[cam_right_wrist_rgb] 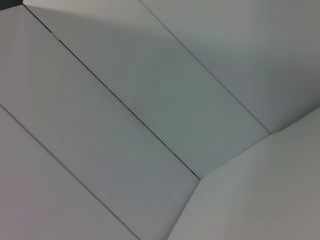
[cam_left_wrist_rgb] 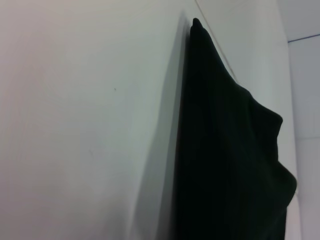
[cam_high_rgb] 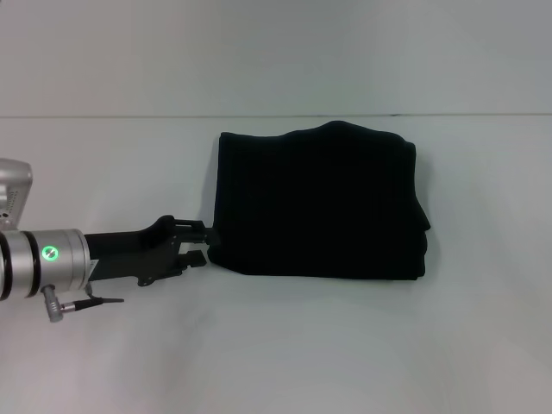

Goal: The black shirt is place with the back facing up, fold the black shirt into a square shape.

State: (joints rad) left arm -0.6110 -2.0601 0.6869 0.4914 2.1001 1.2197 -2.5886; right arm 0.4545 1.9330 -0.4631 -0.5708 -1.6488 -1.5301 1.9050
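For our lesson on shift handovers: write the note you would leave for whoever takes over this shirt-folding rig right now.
Left tool: low over the table, fingers apart at the near-left corner of the black shirt; whether it grips cloth is unclear.
Right tool: not in the head view; its wrist camera shows only pale panels.
Shirt: lies mid-table as a compact, roughly square bundle.
Done: the folding appears largely complete.
Left: probably tidy the bumpy far edge, then pull the left arm away.

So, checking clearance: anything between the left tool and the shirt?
Nothing: in the head view the left tool sits right at the shirt's edge.
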